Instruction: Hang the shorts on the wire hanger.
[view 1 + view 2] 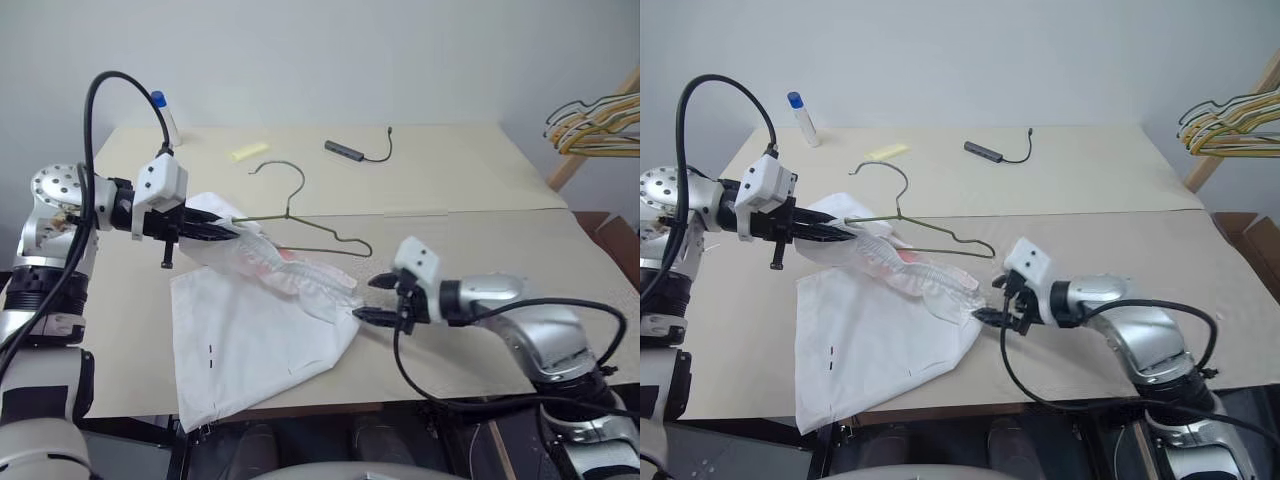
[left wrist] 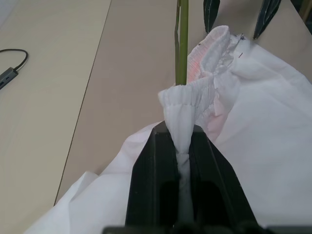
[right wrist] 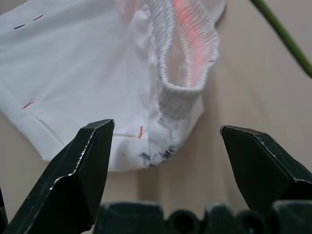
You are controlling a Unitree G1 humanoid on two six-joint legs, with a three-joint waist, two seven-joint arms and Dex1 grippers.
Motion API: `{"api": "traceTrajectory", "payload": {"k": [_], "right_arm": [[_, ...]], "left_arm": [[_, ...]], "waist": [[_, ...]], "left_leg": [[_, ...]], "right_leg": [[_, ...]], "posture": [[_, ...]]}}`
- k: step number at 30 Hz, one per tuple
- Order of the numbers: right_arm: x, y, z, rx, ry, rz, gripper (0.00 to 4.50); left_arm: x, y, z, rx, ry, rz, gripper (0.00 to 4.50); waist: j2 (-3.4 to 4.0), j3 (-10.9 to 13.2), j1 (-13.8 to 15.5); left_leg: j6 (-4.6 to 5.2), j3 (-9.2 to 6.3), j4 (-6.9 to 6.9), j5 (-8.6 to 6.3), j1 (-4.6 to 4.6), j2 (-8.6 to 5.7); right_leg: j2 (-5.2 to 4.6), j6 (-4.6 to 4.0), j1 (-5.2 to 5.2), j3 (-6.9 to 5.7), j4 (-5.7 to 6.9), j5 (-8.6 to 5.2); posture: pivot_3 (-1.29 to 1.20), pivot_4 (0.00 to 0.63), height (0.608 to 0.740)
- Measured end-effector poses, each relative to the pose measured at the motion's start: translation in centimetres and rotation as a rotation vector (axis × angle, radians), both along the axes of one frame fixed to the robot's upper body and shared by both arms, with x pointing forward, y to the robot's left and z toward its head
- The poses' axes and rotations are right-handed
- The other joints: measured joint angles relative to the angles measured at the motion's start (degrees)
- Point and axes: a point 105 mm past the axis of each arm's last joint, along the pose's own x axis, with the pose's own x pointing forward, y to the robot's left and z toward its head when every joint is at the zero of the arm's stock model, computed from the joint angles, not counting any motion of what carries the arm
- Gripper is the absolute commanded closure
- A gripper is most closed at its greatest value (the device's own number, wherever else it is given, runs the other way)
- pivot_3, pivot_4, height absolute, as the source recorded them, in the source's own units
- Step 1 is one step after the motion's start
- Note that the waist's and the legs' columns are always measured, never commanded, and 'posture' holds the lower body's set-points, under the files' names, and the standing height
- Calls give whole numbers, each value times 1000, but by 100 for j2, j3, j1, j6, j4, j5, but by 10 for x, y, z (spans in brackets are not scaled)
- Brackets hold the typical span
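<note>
left gripper (image 1: 215, 231) pinches shorts (image 1: 255, 345) waistband | right gripper (image 1: 378, 299) wide open, empty | tip: grab the right waistband end, stretch it over wire hanger (image 1: 300, 222)

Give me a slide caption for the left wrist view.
Left gripper pinching the shorts by their waistband beside the wire hanger.

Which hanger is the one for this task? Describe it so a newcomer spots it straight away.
On the beige table, beside the white shorts, lies the wire hanger. It is one thin olive-grey wire, unlike the yellow and black hangers bunched at the right edge.
</note>
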Motion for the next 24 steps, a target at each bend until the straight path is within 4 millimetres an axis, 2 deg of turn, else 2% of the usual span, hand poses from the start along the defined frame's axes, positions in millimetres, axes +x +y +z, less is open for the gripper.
{"api": "traceTrajectory", "payload": {"k": [3, 10, 11, 18, 21, 24], "right_arm": [[3, 3, -10, -5, 30, -23, 1937], [10, 0, -8, -18, 20, -42, 4332], [10, -1, -8, -20, 20, -43, 4463], [18, -9, -9, -17, 34, -83, 4463], [26, -19, -3, -15, 18, -121, 4463], [30, -29, 6, -18, -19, -130, 4463]], "left_arm": [[0, -1, 2, 0, -10, -1, 4500], [0, 0, 4, -8, -22, 9, 4500], [-1, 0, 4, -8, -23, 7, 4500], [-16, 3, 11, -59, -18, -58, 4500], [-22, 6, 19, -79, -26, -71, 4500], [-23, 8, 18, -74, -18, -67, 4500]], "waist": [[0, 0, 5], [0, 0, 13], [0, 0, 12], [0, 0, -6], [1, 0, 4], [1, 0, 22]], "left_leg": [[0, -2, 0, 0, 2, 0], [0, -5, 0, 0, 1, 0], [0, -5, 0, 0, 1, 0], [0, -6, 0, 0, 0, 2], [0, -5, 0, 0, 2, 1], [0, -6, 0, 0, 2, 1]], "right_leg": [[0, 0, 1, -2, 3, 0], [0, 0, 1, -5, 2, 0], [0, -1, 1, -6, 2, 0], [0, -1, 0, -7, 3, 0], [0, -1, 2, -6, 4, 0], [0, 0, 3, -9, 3, 0]], "posture": [[-30, 0, 740], [-20, 0, 740], [-20, 0, 740], [-27, 0, 740], [-28, 0, 740], [-28, 0, 740]]}}
